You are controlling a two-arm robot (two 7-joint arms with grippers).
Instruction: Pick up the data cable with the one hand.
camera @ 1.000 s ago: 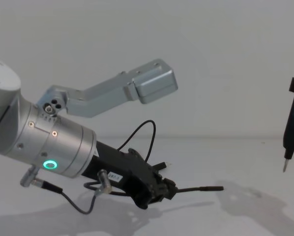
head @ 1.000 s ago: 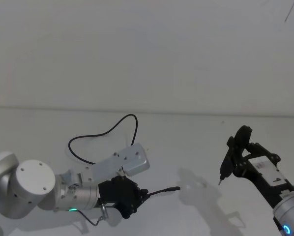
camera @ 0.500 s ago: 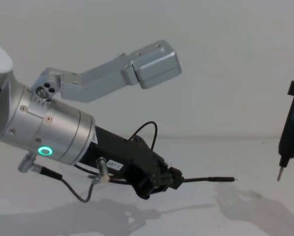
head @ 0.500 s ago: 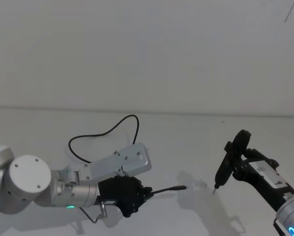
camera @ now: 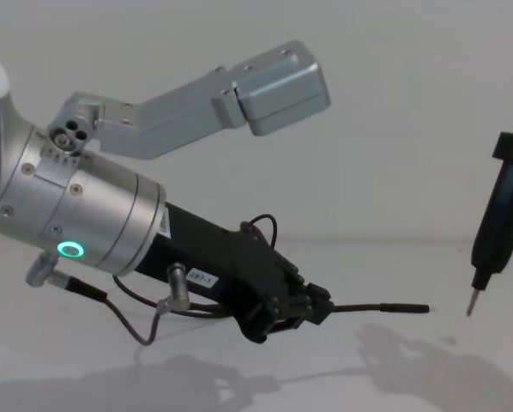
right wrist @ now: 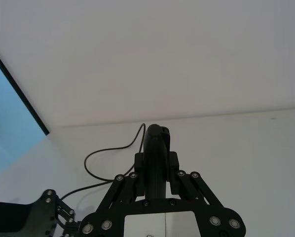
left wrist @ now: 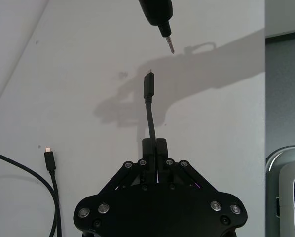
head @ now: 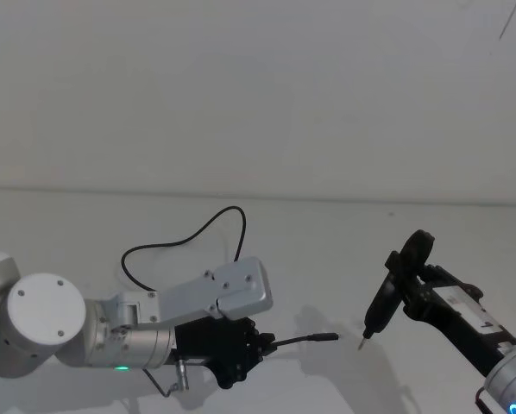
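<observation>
slim black data cable (camera: 378, 307) in left gripper (camera: 315, 305)

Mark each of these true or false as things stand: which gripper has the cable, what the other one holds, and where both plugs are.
1. The left gripper is shut on the data cable. True.
2. The right gripper is empty. False: it grips a dark pen-like tool.
3. The held plug touches the tool's tip. False: the held plug stops short of the tip.
4. The cable's other plug lies on the table. True.
</observation>
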